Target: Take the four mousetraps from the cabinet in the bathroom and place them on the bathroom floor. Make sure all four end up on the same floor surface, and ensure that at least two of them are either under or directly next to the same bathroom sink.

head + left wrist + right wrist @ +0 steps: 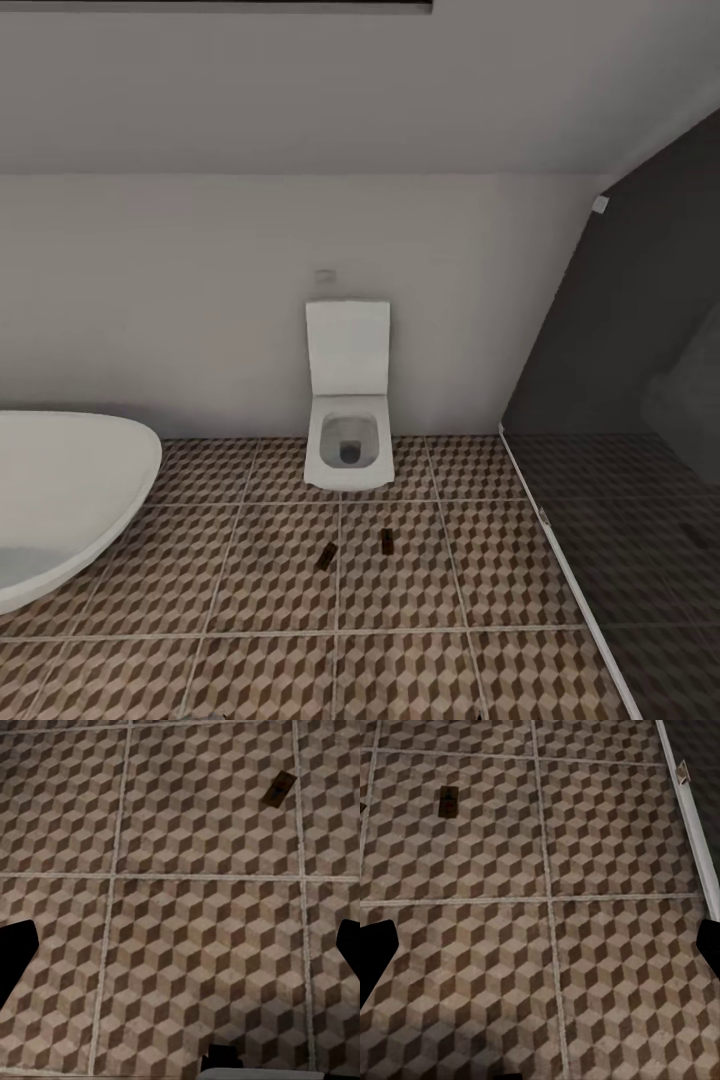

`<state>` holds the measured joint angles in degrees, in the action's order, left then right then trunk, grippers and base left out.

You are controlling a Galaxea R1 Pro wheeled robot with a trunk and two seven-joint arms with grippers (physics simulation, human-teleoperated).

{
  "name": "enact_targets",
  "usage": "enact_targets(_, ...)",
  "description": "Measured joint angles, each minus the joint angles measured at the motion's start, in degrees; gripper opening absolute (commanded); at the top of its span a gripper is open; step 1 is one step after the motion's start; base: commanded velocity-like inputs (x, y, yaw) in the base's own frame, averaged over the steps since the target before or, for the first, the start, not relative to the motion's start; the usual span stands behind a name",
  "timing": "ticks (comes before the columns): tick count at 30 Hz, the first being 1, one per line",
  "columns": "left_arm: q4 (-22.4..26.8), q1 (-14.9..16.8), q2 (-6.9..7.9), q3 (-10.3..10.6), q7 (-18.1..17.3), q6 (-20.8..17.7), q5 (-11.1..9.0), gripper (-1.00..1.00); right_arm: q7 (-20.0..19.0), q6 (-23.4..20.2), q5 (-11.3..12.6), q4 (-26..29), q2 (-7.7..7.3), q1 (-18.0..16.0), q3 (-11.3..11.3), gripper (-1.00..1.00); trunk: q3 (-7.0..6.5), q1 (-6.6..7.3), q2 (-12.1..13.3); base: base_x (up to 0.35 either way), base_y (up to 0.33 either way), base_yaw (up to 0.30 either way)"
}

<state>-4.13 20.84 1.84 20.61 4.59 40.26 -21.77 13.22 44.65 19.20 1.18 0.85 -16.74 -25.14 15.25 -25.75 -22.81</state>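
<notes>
Two mousetraps lie flat on the cube-patterned bathroom floor (250,600) in front of the toilet: one (326,556) angled, the other (386,541) a short way to its right. In the left wrist view a tan mousetrap (278,787) lies well ahead of my left gripper (186,949), which is open and empty above bare tiles. My right gripper (547,949) is also open and empty, with a mousetrap (448,801) ahead of it on the floor. The cabinet and the sink are out of view.
A white wall-hung toilet (347,400) with its lid up stands at the back wall. A white oval bathtub (60,490) takes up the left side. On the right, a dark glass shower screen (620,400) rises from a white floor strip (560,560).
</notes>
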Motion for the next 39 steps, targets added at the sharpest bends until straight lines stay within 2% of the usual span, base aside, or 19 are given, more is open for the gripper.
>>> enact_targets(16,0.0,-0.8,-0.23,0.1,-0.1,0.0,0.0,1.00,-0.2,-0.2,0.0,0.0,0.05,0.0,0.0,1.00,-0.10,0.00,0.0,0.000,0.000,0.000)
enact_targets(39,0.0,-0.8,-0.21,0.0,-0.1,0.0,0.0,1.00,-0.2,-0.2,0.0,0.0,0.01,0.0,0.0,1.00,-2.07,0.00,0.0,0.000,0.000,0.000)
